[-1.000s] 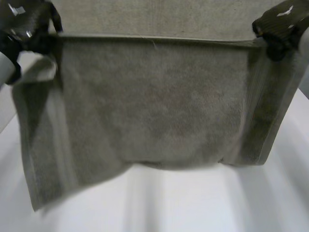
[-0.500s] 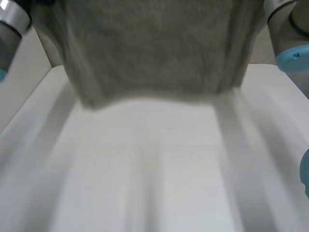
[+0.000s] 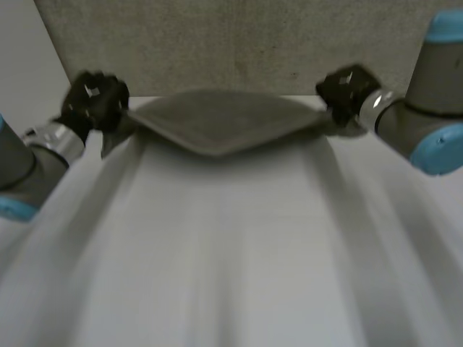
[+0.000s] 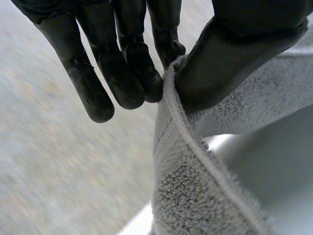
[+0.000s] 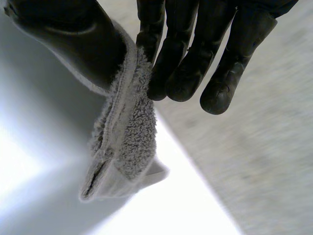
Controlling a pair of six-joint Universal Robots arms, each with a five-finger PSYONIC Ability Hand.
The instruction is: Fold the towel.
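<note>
Towel [image 3: 224, 129] hangs stretched between both hands, no fold laid down yet

In the head view the left hand [image 3: 94, 105] holds one end of the towel over the far part of the white surface [image 3: 231, 260]. The right hand [image 3: 346, 90] holds the other end at about the same height. The cloth spans the gap between them. It arches away along its far edge and sags to a low point in the middle on the near side. Whether that low point touches the surface cannot be told.

By my reading the task is partway at best. The towel is gripped and spread wide, but no finished fold lies flat on the surface. From above, the number of layers hanging between the hands cannot be made out. Still to do, I judge, are lowering the cloth, bringing one edge over onto the other and letting go.

The wrist views add the grips, which the head view gives only as dark lumps. At the left hand, the fingers [image 4: 122, 78] are nearly straight and the thumb [image 4: 230, 54] presses the hemmed edge against them, so the towel is pinched there. At the right hand, the thumb [image 5: 73, 39] and fingers [image 5: 181, 73] pinch a corner. The bit hanging below that pinch looks doubled, with two hems lying together. This hints that one fold may already be in. Only the head view gives the whole span and its sag.
</note>
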